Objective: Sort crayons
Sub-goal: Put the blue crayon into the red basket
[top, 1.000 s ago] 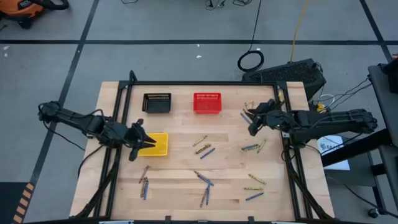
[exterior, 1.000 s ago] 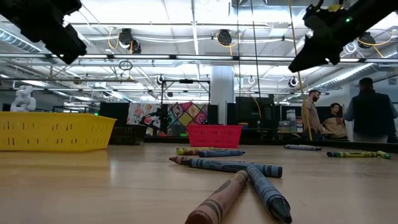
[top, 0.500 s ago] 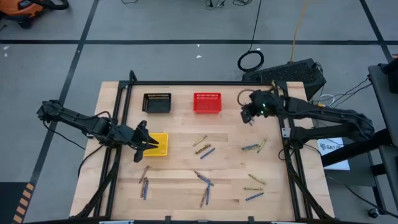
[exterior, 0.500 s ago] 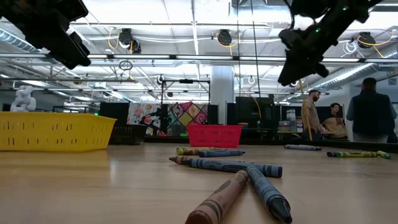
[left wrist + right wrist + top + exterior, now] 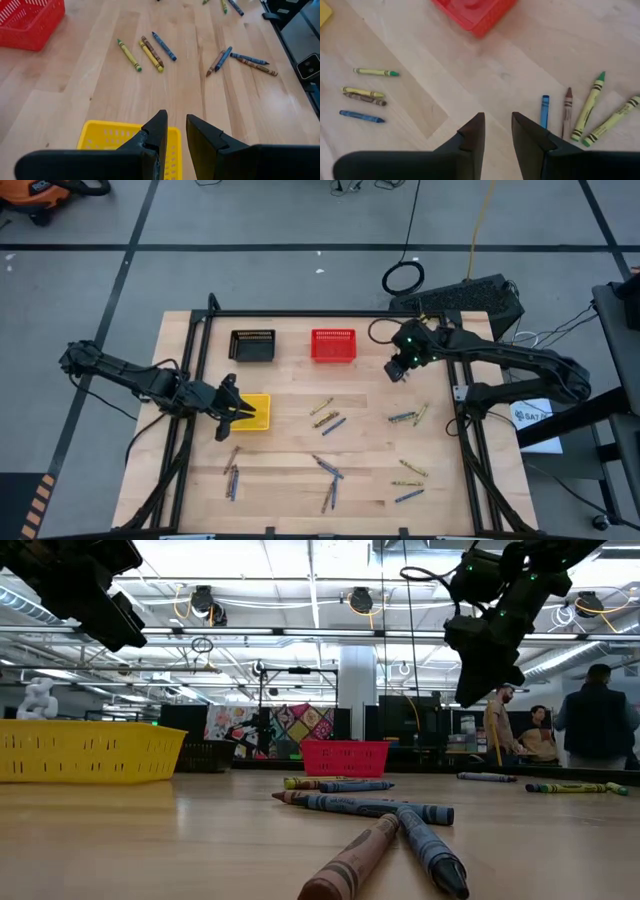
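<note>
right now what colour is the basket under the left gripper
Yellow: the basket sits just below the left gripper, clearest in the left wrist view.

Bright and even throughout, lit from overhead ceiling lights that flare white in the low view. Soft, faint shadows only beneath the crayons on the pale tabletop. Mild sheen across the wood in the low view. Nearest crayons there soft and out of focus, as is the close tabletop; far room fairly crisp. Dark fingers large and slightly blurred at close range in both wrist views. Slight bowing along the frame edges overhead.
</note>
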